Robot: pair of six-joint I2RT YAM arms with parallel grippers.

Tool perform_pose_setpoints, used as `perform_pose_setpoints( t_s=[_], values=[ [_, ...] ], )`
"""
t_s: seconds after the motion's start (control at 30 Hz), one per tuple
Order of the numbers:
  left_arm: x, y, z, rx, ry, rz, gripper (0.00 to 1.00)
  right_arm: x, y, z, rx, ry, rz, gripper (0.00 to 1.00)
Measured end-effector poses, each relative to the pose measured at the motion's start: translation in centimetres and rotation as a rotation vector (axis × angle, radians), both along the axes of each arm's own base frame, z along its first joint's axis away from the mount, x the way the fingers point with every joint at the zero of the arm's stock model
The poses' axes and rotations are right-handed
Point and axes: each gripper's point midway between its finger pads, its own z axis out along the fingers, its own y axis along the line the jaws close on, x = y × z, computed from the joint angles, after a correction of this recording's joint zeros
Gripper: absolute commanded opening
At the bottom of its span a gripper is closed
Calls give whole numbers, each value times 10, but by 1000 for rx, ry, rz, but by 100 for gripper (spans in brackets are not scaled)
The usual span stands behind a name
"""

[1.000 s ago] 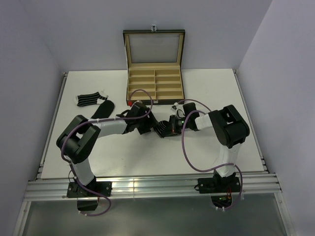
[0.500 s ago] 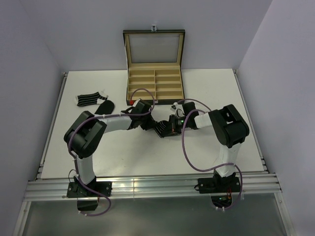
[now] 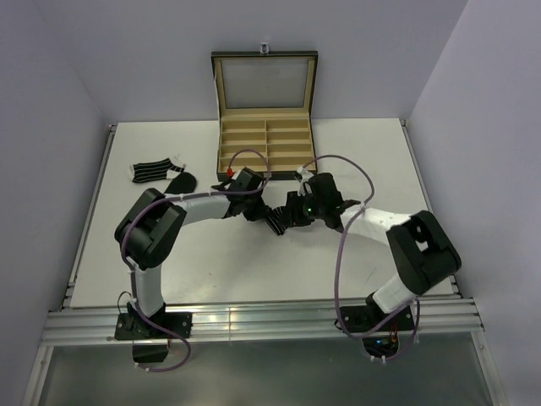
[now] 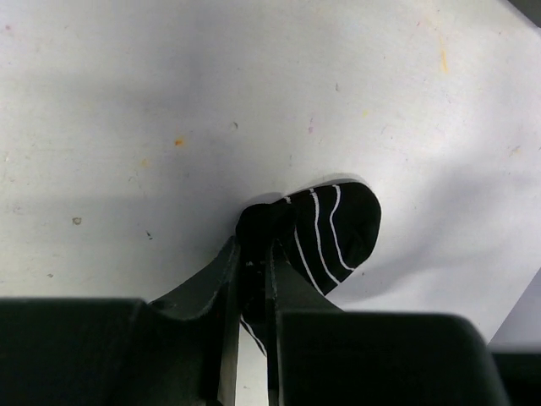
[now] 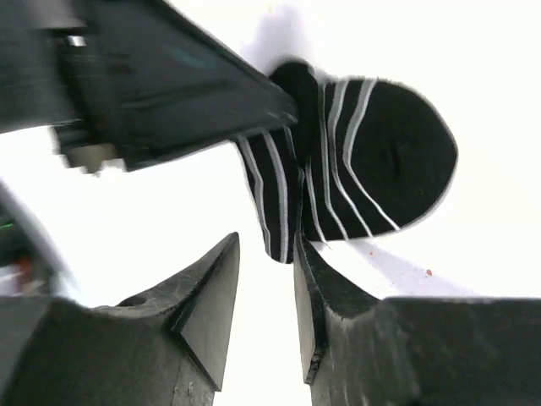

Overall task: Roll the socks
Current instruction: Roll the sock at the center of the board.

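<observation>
On the white flat worktop [image 3: 211,262], seen from above, the open black hinged box with tan-lined compartments [image 3: 265,144] stands at the far edge, and no sock shows in its compartments. The white-and-black jointed left arm [image 3: 199,205] and its twin, the right arm [image 3: 372,222], reach inward and meet just in front of the box.

Between them lies a short black fabric sock with thin white stripes [image 3: 276,220]. It is bunched at one end, and its rounded toe lies flat on the worktop. Well apart, at the far left, a second striped black sock [image 3: 152,171] and a plain black fabric sock [image 3: 181,183] lie flat just beside each other, neither rolled.

Left pincer [image 4: 256,237]: fingers pressed together, nipping a gathered fold at the edge of the central sock.

Right pincer [image 5: 266,249]: jaws parted, gripping nothing. The sock's folded edge sits just at its mouth, close against one finger.

Progress, as judged: no finished bundle is visible anywhere. The central sock is at most at its first fold, and the two at the left look untouched. Nearly all the rolling remains.
</observation>
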Motion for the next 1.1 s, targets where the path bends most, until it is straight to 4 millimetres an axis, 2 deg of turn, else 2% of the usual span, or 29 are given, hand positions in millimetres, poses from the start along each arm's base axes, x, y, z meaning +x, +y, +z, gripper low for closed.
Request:
perform_pose_setpoints(
  t_s=[0.13, 0.27, 0.47, 0.7, 0.8, 0.9, 1.0, 1.03, 1.1],
  values=[
    [0, -2, 0, 13, 4, -29, 0, 0, 9, 23, -118, -216, -6, 45],
    [0, -2, 0, 29, 5, -47, 0, -10, 22, 25, -232, -353, 21, 47],
    [0, -3, 0, 45, 8, -73, 0, -14, 25, 15, -385, -462, 28, 48],
    [1, -3, 0, 57, 12, -94, 0, -20, 24, -21, -561, -491, 75, 47],
    [1, -3, 1, 58, 12, -101, 0, -17, 25, -26, -602, -508, 77, 45],
    [0, -3, 0, 56, 14, -106, 0, -13, 25, -28, -633, -519, 69, 38],
    [0, -3, 1, 53, 15, -107, 2, -8, 21, -31, -667, -525, 52, 21],
    [0, -3, 1, 53, 15, -108, 6, -7, 22, -31, -672, -529, 49, 10],
    [1, -3, 1, 51, 15, -107, 11, -6, 22, -29, -679, -531, 46, 1]
  ],
)
